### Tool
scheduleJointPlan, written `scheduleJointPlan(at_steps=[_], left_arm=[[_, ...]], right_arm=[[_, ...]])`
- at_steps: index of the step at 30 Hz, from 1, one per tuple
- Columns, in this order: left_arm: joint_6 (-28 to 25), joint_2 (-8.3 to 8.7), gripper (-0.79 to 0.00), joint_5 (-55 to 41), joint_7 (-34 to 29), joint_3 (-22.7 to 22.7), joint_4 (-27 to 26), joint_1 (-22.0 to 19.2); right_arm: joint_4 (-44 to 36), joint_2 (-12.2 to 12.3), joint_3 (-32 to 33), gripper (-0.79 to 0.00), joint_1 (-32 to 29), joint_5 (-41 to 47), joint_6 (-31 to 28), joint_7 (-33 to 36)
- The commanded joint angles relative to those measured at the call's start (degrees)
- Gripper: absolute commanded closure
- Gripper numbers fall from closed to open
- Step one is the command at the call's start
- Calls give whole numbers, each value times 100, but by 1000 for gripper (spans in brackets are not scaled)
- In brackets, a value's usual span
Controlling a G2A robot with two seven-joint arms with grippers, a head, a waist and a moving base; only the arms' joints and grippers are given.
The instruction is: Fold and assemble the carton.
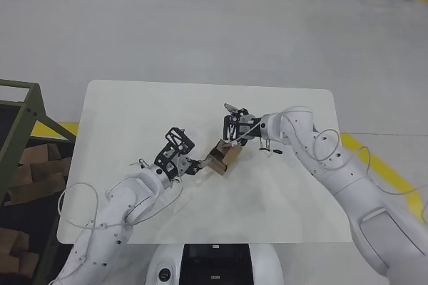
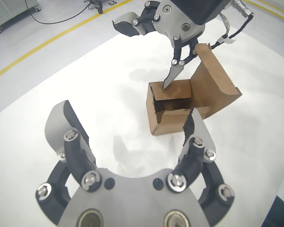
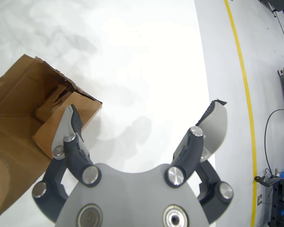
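A small brown carton (image 1: pixel 223 156) lies mid-table, one end open, with a tall flap (image 2: pixel 210 79) standing up at its far side. My left gripper (image 2: pixel 130 116) is open beside the carton (image 2: pixel 170 119), and one fingertip (image 2: pixel 191 121) is at the torn near edge of the opening. My right gripper (image 3: pixel 144 112) is open too. One of its fingers (image 3: pixel 72 119) rests on a folded-in top flap (image 3: pixel 68 109); the left wrist view shows that tip (image 2: pixel 166 83) pressing down on it. From above, the left gripper (image 1: pixel 188 151) and right gripper (image 1: pixel 232 127) flank the carton.
A green-framed bin (image 1: pixel 18 142) with several folded brown cartons stands off the table's left side. The white table (image 1: pixel 285 206) has bare surface around the carton. Its far edge (image 3: pixel 203 72) lies close to the right gripper's outer finger.
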Motion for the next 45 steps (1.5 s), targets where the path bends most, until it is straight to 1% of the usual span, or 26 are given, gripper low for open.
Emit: scheduleJointPlan(at_steps=[1,11,14,22,31,38,45], left_arm=[[-2,-10,-785,3,-18,61,83,-45],[97,-90,-785,-72,-104,398,544,-466],[158,-113,-785,31,-135,507,681,-586],[227,-164,-785,50,-146,684,914,-767],[296,-201,-785,12,-201,741,1069,-896],[404,-237,-785,119,-306,855,1081,-986],[471,-276,-785,153,-451,964,1127,-1087]], right_arm=[[18,-7,0,-785,8,-6,3,-21],[17,-3,46,-785,-20,-52,-12,-106],[12,0,60,-785,-31,-61,-31,-131],[-34,14,109,-785,-50,-100,-57,-209],[-15,-4,104,-785,-46,-136,-92,-109],[21,-39,75,-785,-23,-137,-111,45],[69,-64,83,-785,-3,-86,-125,-11]])
